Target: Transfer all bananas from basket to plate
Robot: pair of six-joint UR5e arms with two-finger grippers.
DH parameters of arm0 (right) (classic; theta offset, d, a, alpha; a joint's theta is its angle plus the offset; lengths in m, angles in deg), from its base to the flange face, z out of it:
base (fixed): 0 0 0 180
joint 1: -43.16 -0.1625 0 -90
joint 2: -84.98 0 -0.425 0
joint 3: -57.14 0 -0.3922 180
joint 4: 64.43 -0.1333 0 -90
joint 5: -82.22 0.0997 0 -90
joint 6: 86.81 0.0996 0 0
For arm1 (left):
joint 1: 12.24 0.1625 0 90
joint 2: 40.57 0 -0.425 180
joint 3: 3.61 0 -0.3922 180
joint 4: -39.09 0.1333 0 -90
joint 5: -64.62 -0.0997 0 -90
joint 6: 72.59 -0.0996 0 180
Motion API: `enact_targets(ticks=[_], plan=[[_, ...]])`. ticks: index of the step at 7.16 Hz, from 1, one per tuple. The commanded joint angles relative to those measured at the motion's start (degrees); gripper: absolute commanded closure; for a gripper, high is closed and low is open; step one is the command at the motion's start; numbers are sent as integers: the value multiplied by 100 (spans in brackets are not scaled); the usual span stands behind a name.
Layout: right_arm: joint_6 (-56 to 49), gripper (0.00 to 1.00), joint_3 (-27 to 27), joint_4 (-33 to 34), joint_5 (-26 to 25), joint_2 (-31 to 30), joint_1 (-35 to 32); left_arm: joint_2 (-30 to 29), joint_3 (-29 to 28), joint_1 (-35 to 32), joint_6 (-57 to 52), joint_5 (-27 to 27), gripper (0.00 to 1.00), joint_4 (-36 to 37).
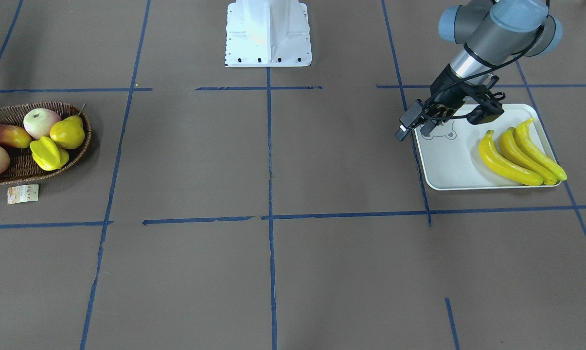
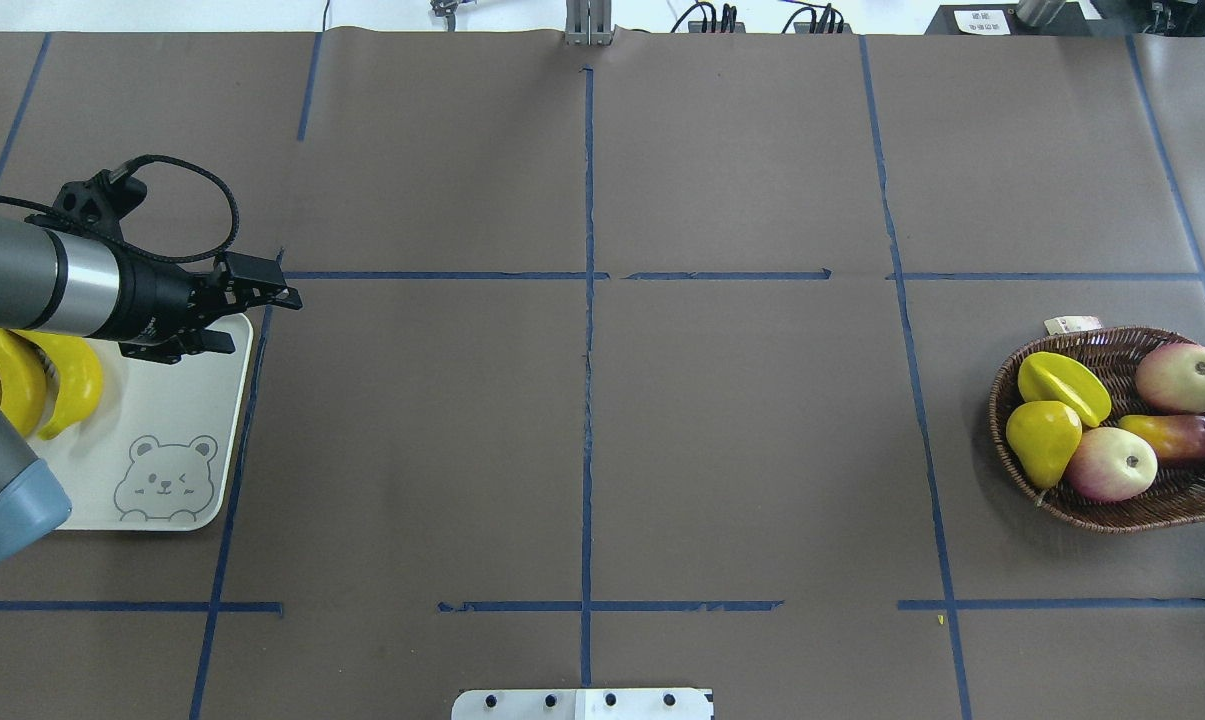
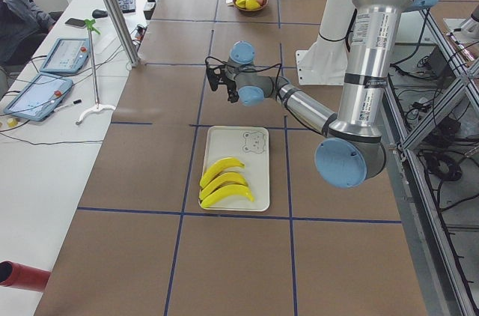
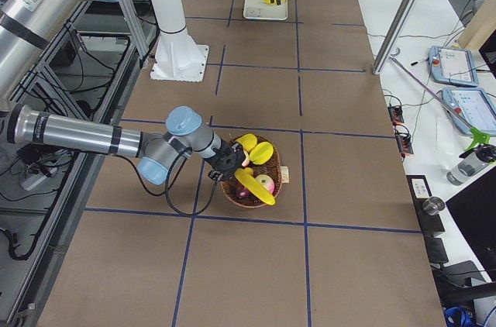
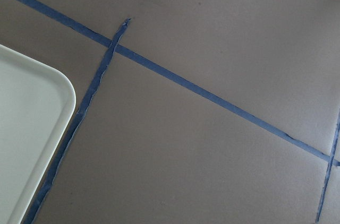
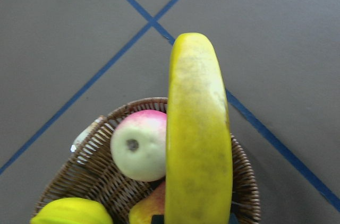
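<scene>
Three yellow bananas (image 1: pixel 516 155) lie side by side on the pale bear plate (image 1: pixel 448 165); they also show in the overhead view (image 2: pixel 22 375). My left gripper (image 1: pixel 413 130) hovers open and empty over the plate's corner by the bear drawing, above the plate's edge (image 2: pixel 162 420). A fourth banana (image 6: pixel 196 139) hangs above the wicker basket (image 6: pixel 249 181), held up by my right gripper (image 4: pixel 231 163), which is shut on it. That banana (image 4: pixel 254 185) sticks out over the basket's fruit.
The basket (image 2: pixel 1112 520) holds a yellow pear (image 2: pixel 1042 440), a starfruit (image 2: pixel 1067 385), two apples and a mango, with a paper tag (image 1: pixel 23 193) at its rim. The robot base (image 1: pixel 268 34) stands at the table's middle edge. Blue tape lines cross the brown table.
</scene>
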Motion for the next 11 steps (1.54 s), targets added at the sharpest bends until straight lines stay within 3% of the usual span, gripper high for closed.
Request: enact_targets(ticks=[1,3,4,7,11], plan=[[-270,99,87,-10,701,839,-140,-228,-5,35,17,-10,0,-24],[-288,98,87,-2,1039,1718,314,-562,-127,35,8,7,0,-77],[-288,98,43,16,926,2209,796,-651,-128,61,25,16,0,-86],[-253,97,26,1165,303,3818,1966,-968,-137,166,78,69,0,-7],[-209,97,-324,1176,-1408,5076,3724,-1679,-233,377,1253,60,0,-60]])
